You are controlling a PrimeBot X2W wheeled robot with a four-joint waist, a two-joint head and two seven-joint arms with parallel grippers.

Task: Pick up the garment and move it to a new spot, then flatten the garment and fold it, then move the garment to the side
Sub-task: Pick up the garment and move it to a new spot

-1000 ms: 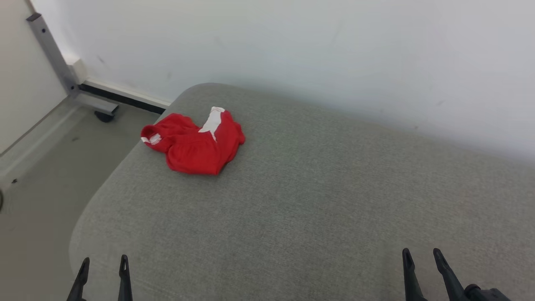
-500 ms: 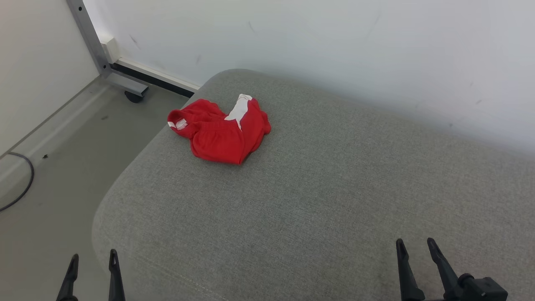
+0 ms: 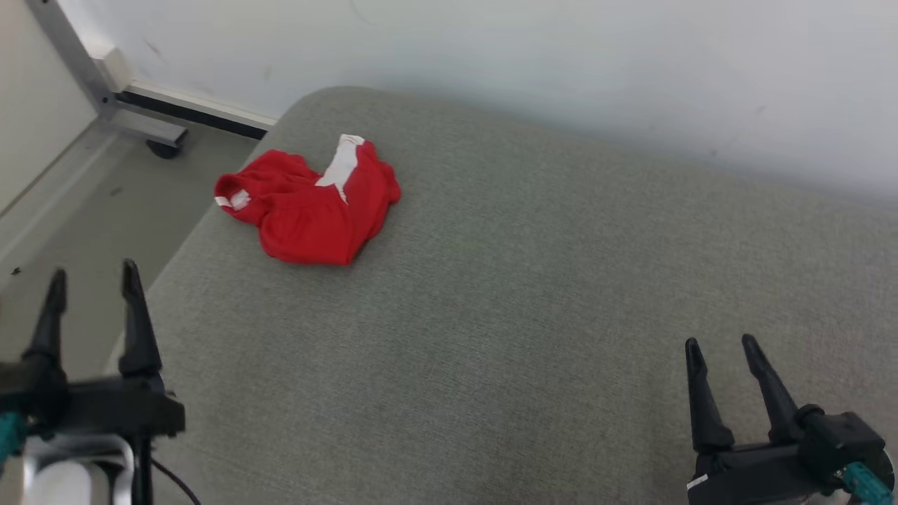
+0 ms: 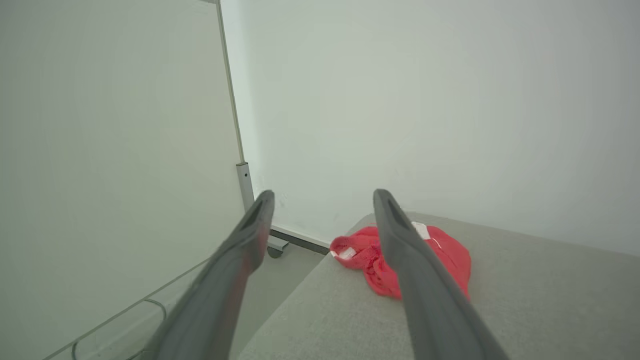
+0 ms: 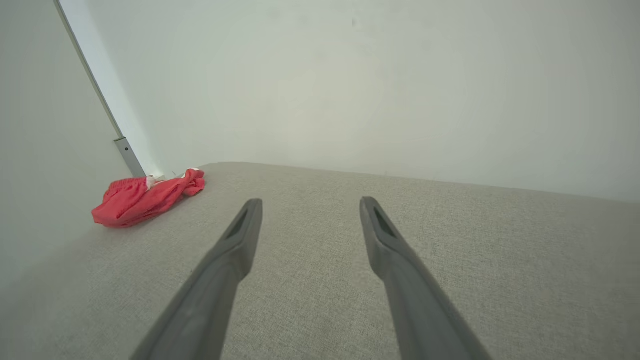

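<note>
A crumpled red garment (image 3: 309,203) with white trim lies near the far left corner of the grey cushioned surface (image 3: 533,315). It is also in the left wrist view as the red garment (image 4: 450,260), partly behind a finger, and in the right wrist view at the far left as the garment (image 5: 145,197). My left gripper (image 3: 92,277) stands open at the left, beside the cushion's edge, well short of the garment. Low at the right, my right gripper (image 3: 722,344) is open over the cushion, far from the garment. Both hold nothing.
A white wall (image 3: 561,63) runs behind the cushion. Off the cushion's left edge is grey floor (image 3: 77,217), with a metal frame leg and a castor (image 3: 165,147) at the wall. A pale panel (image 4: 100,150) stands to the left.
The head camera has shifted, so the whole scene sits differently. Both grippers have risen further into view, the left one markedly. The garment lies as before.
</note>
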